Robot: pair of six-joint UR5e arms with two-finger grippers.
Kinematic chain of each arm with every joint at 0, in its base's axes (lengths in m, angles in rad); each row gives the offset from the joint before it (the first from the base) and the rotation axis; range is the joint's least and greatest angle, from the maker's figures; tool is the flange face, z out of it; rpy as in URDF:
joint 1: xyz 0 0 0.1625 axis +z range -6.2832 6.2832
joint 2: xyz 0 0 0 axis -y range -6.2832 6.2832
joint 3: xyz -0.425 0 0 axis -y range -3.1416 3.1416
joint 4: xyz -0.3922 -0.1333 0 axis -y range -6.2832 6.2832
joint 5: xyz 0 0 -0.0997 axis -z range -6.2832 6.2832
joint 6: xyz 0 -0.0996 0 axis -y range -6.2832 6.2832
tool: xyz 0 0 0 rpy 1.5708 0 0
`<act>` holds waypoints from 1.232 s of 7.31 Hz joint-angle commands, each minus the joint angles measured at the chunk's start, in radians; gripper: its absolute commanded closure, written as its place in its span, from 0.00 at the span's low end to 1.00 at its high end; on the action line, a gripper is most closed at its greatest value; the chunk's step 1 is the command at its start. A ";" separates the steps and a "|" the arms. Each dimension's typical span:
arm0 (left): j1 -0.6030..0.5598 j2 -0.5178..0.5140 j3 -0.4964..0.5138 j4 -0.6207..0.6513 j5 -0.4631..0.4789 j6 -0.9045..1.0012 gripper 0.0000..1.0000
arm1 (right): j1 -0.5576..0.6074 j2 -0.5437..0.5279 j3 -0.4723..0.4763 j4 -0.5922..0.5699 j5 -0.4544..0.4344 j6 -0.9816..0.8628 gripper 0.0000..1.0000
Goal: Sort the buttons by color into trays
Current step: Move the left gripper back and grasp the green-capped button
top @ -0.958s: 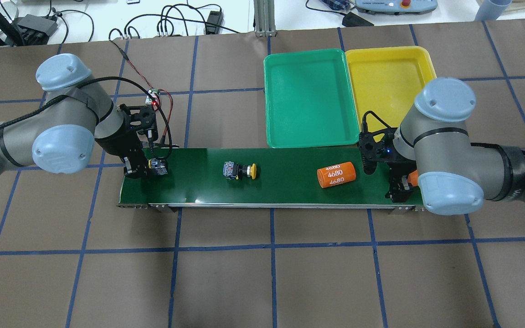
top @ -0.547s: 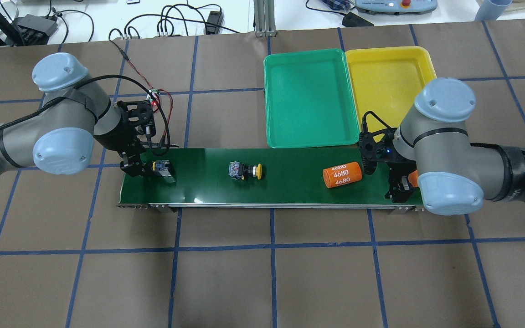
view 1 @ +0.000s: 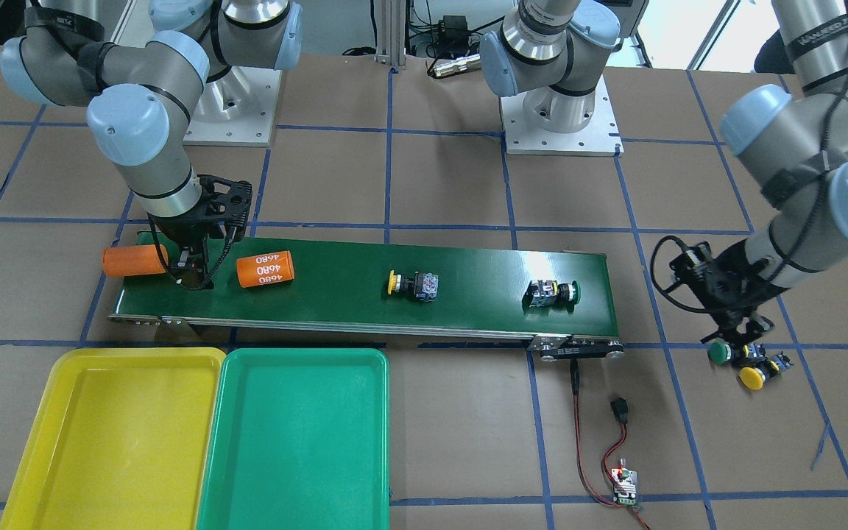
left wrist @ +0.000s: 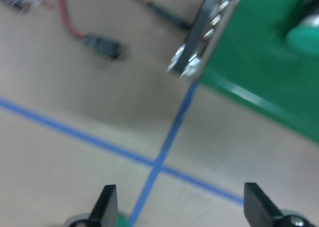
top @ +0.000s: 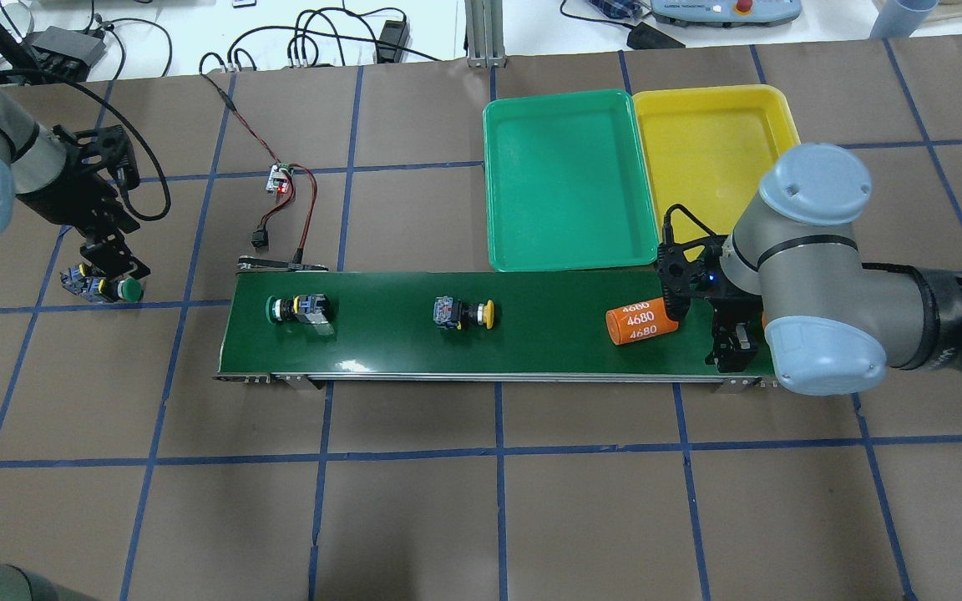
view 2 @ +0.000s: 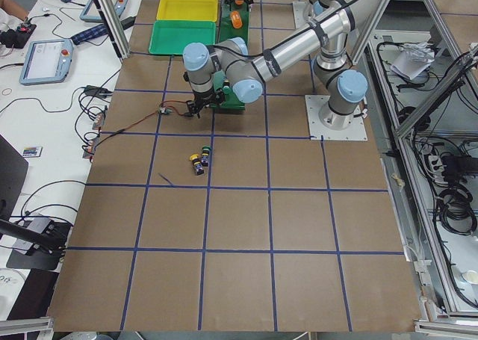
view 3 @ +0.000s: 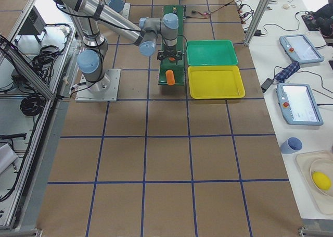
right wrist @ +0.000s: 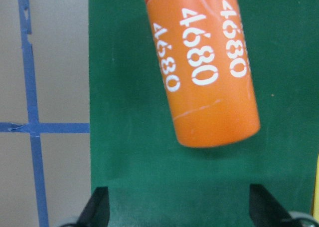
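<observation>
From the front, yellow tray (view 1: 107,434) and green tray (view 1: 291,442) hold nothing; two buttons (view 1: 411,284) lie on the belt (view 1: 336,265), two more beside my left gripper (view 1: 739,337) on the surface (view 1: 453,412). Overhead agrees. Wrist views: my right gripper (right wrist: 179,209) and left both spread wide, empty; all four unsorted

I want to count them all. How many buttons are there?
4. On the conveyor belt: a green button and a yellow button. On the table by the left gripper: another green button and another yellow button. None seem hidden.
</observation>
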 commanded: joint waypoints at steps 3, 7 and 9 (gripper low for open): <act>0.087 -0.170 0.090 0.014 0.062 0.349 0.07 | 0.000 -0.001 0.000 0.000 0.002 0.000 0.00; 0.080 -0.184 0.012 0.058 0.090 0.421 0.04 | 0.000 -0.001 0.000 0.000 0.002 0.000 0.00; 0.090 -0.195 -0.016 0.132 0.090 0.420 0.01 | 0.000 -0.001 0.000 0.000 0.002 0.000 0.00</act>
